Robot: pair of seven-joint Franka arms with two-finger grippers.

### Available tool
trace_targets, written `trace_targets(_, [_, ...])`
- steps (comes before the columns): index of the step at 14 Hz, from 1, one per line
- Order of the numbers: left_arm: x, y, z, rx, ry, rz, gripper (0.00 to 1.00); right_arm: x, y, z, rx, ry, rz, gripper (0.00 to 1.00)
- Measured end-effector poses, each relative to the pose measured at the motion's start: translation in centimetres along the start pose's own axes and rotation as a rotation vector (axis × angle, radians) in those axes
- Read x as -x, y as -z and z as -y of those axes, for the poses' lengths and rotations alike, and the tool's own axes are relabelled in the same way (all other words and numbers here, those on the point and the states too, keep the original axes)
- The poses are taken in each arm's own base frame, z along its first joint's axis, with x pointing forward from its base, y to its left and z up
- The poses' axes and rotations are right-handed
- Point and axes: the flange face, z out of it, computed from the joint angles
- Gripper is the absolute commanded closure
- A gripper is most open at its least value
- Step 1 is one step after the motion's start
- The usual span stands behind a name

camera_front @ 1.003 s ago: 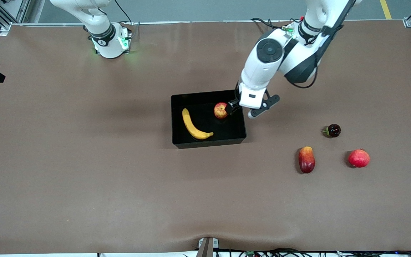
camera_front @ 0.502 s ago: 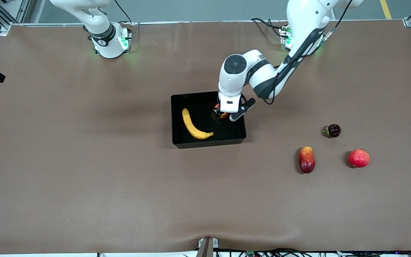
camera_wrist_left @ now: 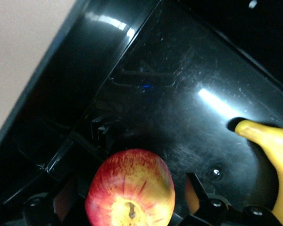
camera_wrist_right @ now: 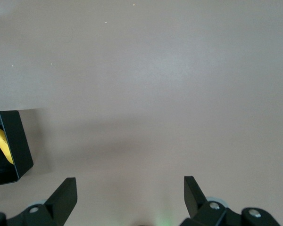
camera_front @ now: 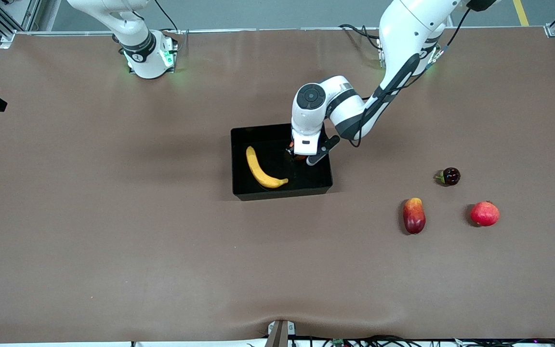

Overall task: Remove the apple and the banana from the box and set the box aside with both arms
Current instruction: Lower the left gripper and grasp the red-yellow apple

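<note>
Red-yellow apple (camera_wrist_left: pixel 130 188) — hidden in front view — between left jaws.

A brown counter (camera_front: pixel 113 231) carries everything. The black box (camera_front: pixel 281 192) sits near its middle. Toward the left arm's end lie three loose fruits, well apart from the box: a small dark fruit (camera_front: pixel 450 176), and nearer the front camera a mango (camera_front: pixel 413 215) and a pomegranate (camera_front: pixel 484 213). The mango lies between the box and the pomegranate, with the dark fruit farther from the camera than both. Both arm bases stand along the counter's edge farthest from the camera.
</note>
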Motion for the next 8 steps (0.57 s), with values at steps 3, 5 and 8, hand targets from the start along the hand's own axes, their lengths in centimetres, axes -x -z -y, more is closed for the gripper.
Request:
trace_targets(3, [0.9,-0.8,0.1,-0.012,-0.013,0.007,0.0,0.0,0.0,0.0,0.0,0.0,0.0,0.0])
trace_targets(5, [1.4,-1.1,0.1,-0.017,-0.021,0.01,0.1,0.0,0.0,0.0,0.0,0.0,0.0,0.0])
trace_targets(8, [1.9,-1.2,0.1,-0.017,-0.028,0.011,0.79,0.0,0.0,0.0,0.0,0.0,0.0,0.0])
